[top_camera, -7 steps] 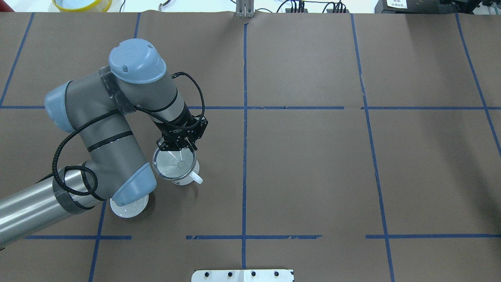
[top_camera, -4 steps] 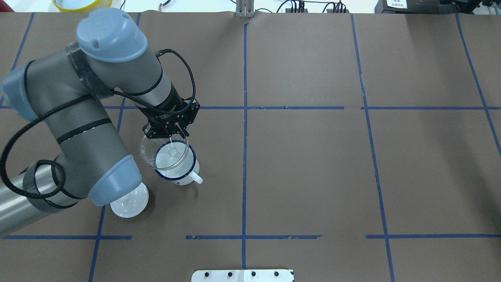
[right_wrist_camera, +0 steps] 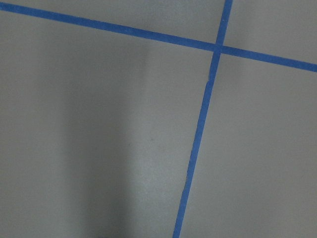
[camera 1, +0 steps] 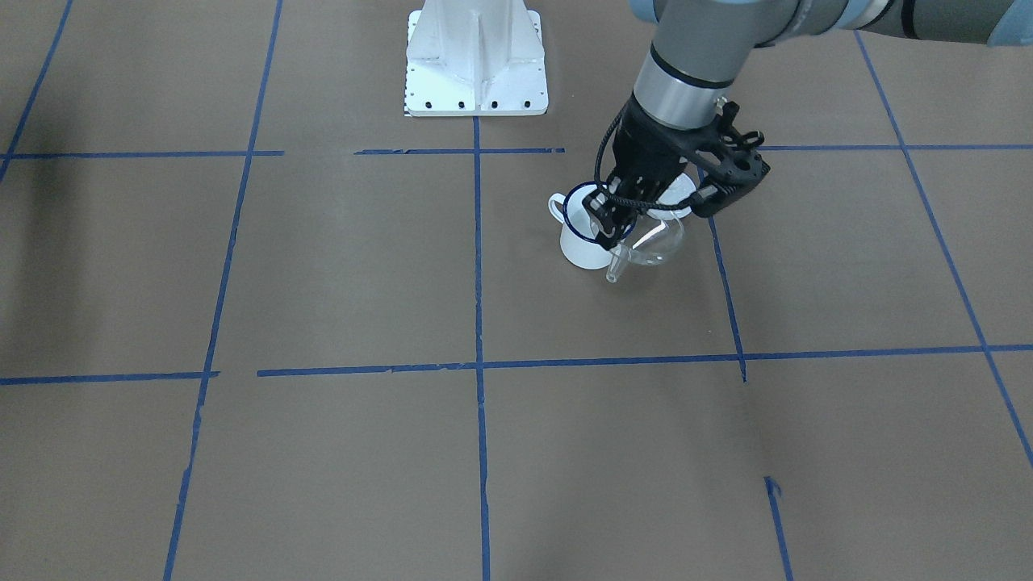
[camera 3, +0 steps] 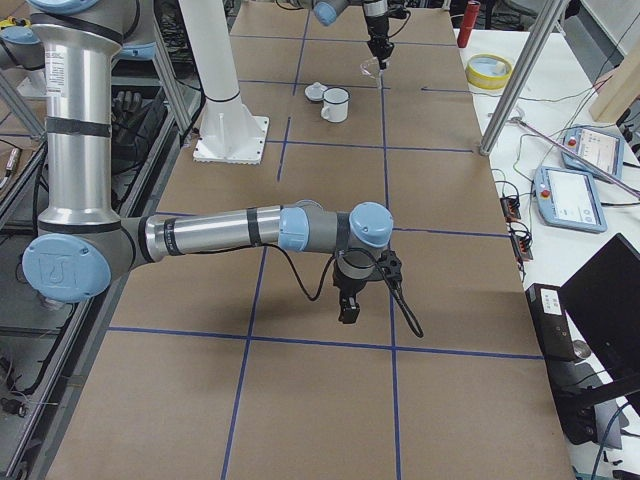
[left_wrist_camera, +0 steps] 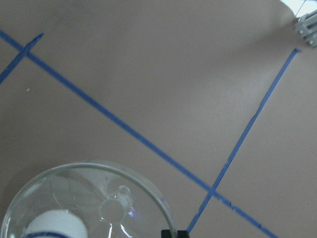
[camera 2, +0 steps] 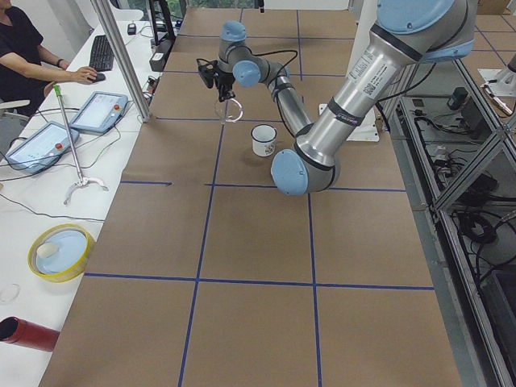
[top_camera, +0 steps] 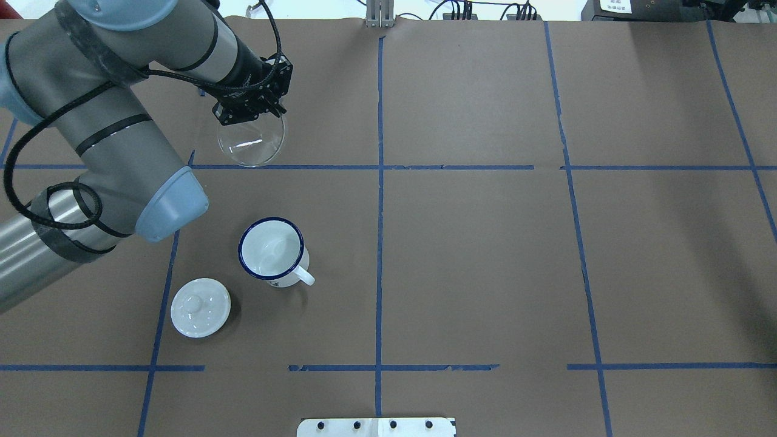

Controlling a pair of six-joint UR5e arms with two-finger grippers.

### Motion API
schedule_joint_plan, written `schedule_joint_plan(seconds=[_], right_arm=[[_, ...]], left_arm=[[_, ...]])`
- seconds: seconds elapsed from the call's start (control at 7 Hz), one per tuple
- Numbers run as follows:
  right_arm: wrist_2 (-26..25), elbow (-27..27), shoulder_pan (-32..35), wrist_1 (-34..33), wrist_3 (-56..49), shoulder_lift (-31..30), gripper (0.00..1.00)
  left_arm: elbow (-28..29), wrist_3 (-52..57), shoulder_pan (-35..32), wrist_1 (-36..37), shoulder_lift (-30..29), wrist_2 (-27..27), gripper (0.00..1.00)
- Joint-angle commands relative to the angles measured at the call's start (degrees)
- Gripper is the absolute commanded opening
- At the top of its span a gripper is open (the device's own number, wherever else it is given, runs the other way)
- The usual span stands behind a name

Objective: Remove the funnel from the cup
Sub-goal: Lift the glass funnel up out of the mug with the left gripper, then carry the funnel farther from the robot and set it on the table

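My left gripper (top_camera: 254, 115) is shut on the rim of the clear funnel (top_camera: 251, 141) and holds it in the air, well clear of the cup and on its far side. The white cup (top_camera: 271, 250) with a dark blue rim stands upright on the table, open, handle to the right. In the front-facing view the funnel (camera 1: 646, 242) hangs tilted, spout down, beside the cup (camera 1: 583, 242). The left wrist view looks down into the funnel (left_wrist_camera: 89, 203). My right gripper (camera 3: 347, 305) hangs low over the table, far from the cup; I cannot tell whether it is open.
A white domed lid (top_camera: 200, 315) with a knob lies near-left of the cup. The robot's white base plate (camera 1: 476, 56) is at the near edge. A yellow-rimmed bowl (top_camera: 127, 6) sits beyond the far-left edge. An operator (camera 2: 24, 56) sits at a side desk.
My left gripper has lifted the funnel out of the cup and carried it up and toward the far side. The cup and the lid have stayed in place.
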Motion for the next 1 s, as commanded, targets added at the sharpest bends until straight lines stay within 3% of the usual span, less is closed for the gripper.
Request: schedule_joint_plan(seconds=[0.0, 0.29, 0.71, 0.86], right_arm=[[0.00, 0.00, 0.00, 0.00, -0.01, 0.00, 1.00], [0.00, 0.00, 0.00, 0.00, -0.01, 0.00, 1.00], [0.00, 0.00, 0.00, 0.00, -0.01, 0.00, 1.00], [0.00, 0.00, 0.00, 0.00, 0.08, 0.00, 1.00]], left_arm=[[9.00, -2.72, -0.84, -19.84, 4.56, 6.96, 0.00], [21.46, -7.97, -0.76, -41.08, 5.28, 14.17, 0.00], [25.89, -11.61, -0.41, -53.98, 6.43, 17.46, 0.00], [26.34, -11.61, 0.12, -54.45, 6.51, 17.73, 0.00]])
